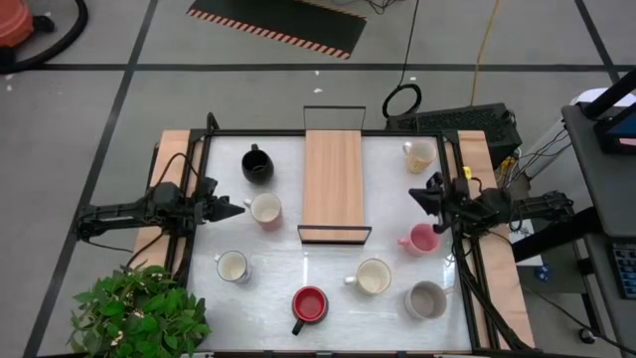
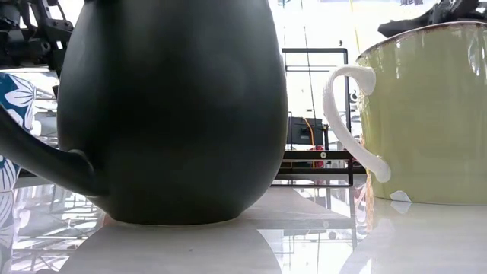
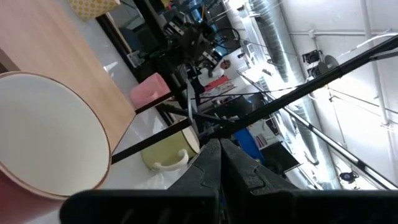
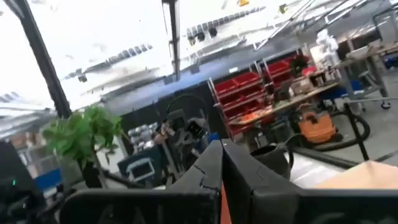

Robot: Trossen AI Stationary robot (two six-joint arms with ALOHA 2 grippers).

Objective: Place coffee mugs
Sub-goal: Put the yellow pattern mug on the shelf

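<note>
Eight mugs stand upright on the white tabletop around the wooden tray (image 1: 333, 184). They are black (image 1: 257, 165), pink with a cream inside (image 1: 266, 210), cream (image 1: 233, 267), red (image 1: 310, 304), cream (image 1: 374, 276), grey (image 1: 426, 299), pink (image 1: 422, 239) and pale cream (image 1: 419, 155). My left gripper (image 1: 238, 209) is shut and empty, just left of the pink-and-cream mug (image 3: 50, 137). My right gripper (image 1: 422, 196) is shut and empty, above the table between the pale cream mug and the pink mug. The low view is filled by the black outside of the red mug (image 2: 175, 114) and the green outside of the cream mug (image 2: 426, 114) to its right.
The long light-wood tray with its black wire frame lies lengthwise at the table's middle. A potted plant (image 1: 139, 313) stands at the near left corner. Black frame rails (image 1: 189, 199) run along both sides of the table. Bare tabletop lies between the tray and the near mugs.
</note>
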